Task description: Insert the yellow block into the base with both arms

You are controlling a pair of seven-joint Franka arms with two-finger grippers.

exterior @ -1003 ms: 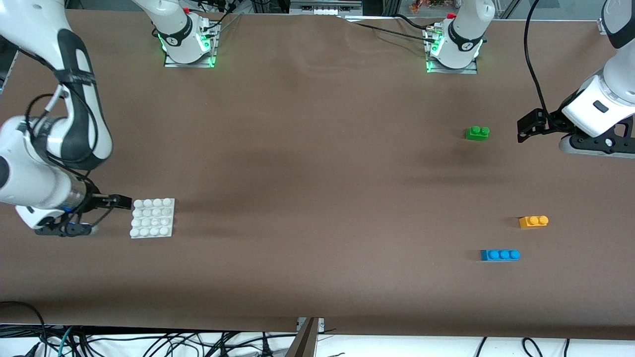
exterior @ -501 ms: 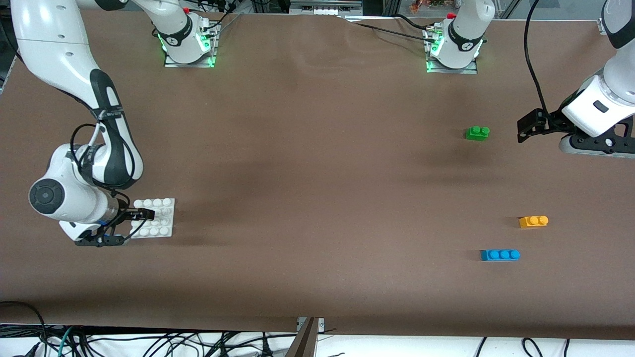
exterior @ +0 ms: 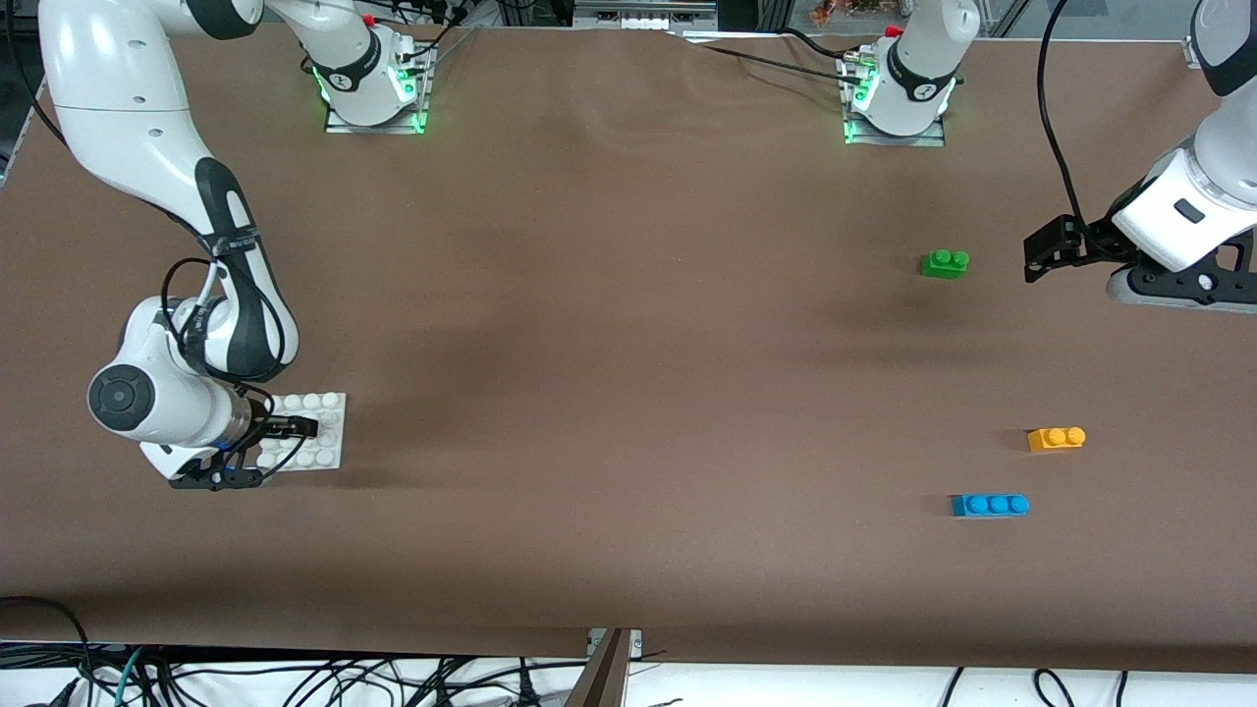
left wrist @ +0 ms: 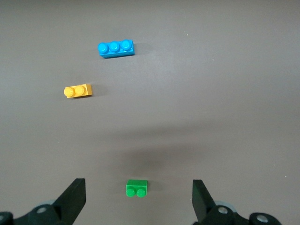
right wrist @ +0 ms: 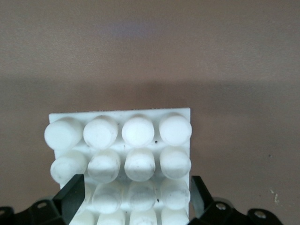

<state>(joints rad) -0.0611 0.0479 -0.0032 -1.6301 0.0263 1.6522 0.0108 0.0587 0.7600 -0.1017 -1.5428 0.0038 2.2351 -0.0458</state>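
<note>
Brown matting covers the table, and the white base lies flat on it toward the right arm's end. All places below are taken from that base.

Right gripper reaches in low over the base from the table-end side. In the right wrist view its jaws are spread wide, one black fingertip at each outer side of the base, straddling the rows of studs closest to the wrist. Whether the fingertips touch the plate's edges cannot be told; nothing is pinched between them.

Yellow block sits well apart from the base, toward the left arm's end of the table, at about the same nearness to the front camera as the base. It rests studs up, with nothing touching it. A blue brick lies near the block, nearer to the front camera than the base. A green brick lies farther from the front camera than the base, also toward the left arm's end.

Left gripper waits in the air well apart from the base, above bare matting beside the green brick. The left wrist view shows its jaws spread wide and holding nothing, with the green brick seen between the fingertips on the table below, and the yellow block and blue brick farther off.
</note>
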